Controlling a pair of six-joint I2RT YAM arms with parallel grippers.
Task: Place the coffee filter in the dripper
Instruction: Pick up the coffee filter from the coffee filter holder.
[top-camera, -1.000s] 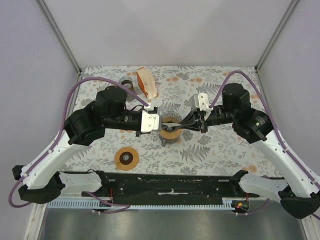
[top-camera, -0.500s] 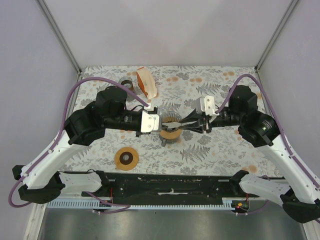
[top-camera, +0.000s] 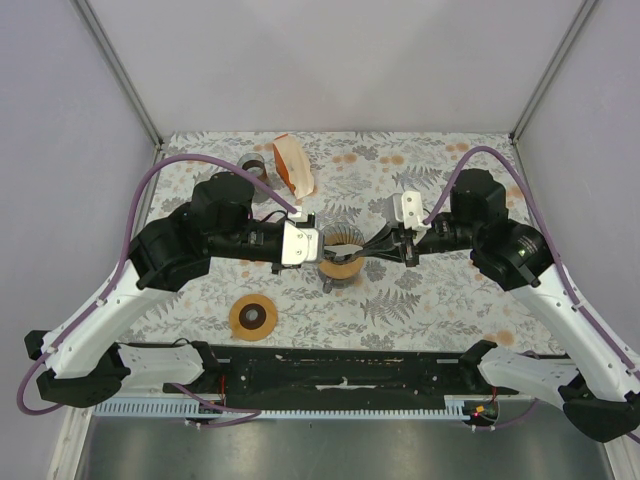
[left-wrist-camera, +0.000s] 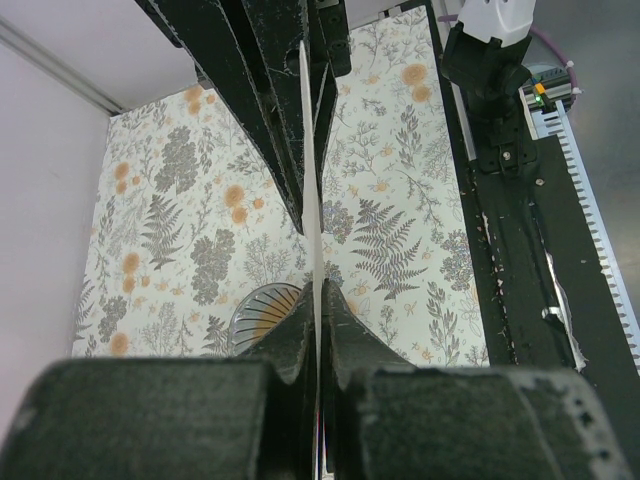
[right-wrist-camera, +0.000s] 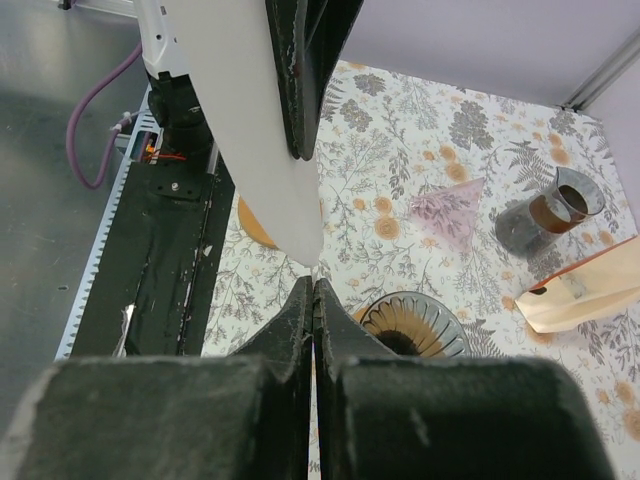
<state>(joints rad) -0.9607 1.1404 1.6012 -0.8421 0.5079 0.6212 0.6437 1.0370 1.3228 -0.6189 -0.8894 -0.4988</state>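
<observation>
The glass dripper (top-camera: 342, 266) stands on an orange base mid-table; it also shows as dripper (left-wrist-camera: 258, 312) and dripper (right-wrist-camera: 410, 325). High above it my left gripper (top-camera: 318, 245) is shut on the flat white coffee filter (right-wrist-camera: 250, 130), which holds it upright. In the left wrist view the coffee filter (left-wrist-camera: 310, 200) is edge-on, a thin white line between my left fingers. My right gripper (right-wrist-camera: 314, 284) faces the left one from the right, jaws shut, with its tips pinching the filter's lowest corner. In the top view the right gripper (top-camera: 360, 248) hides that corner.
An orange and white pouch (top-camera: 292, 165) and a grey metal cup (top-camera: 255, 168) stand at the back left. An orange round disc (top-camera: 253, 317) lies at front left. A pale pink triangular piece (right-wrist-camera: 450, 215) lies near the cup (right-wrist-camera: 553, 215). The black rail (top-camera: 340, 370) runs along the near edge.
My right gripper drew back to the right with its jaws parted, then came in again and shut at the filter's corner. The left gripper and filter stayed put.
</observation>
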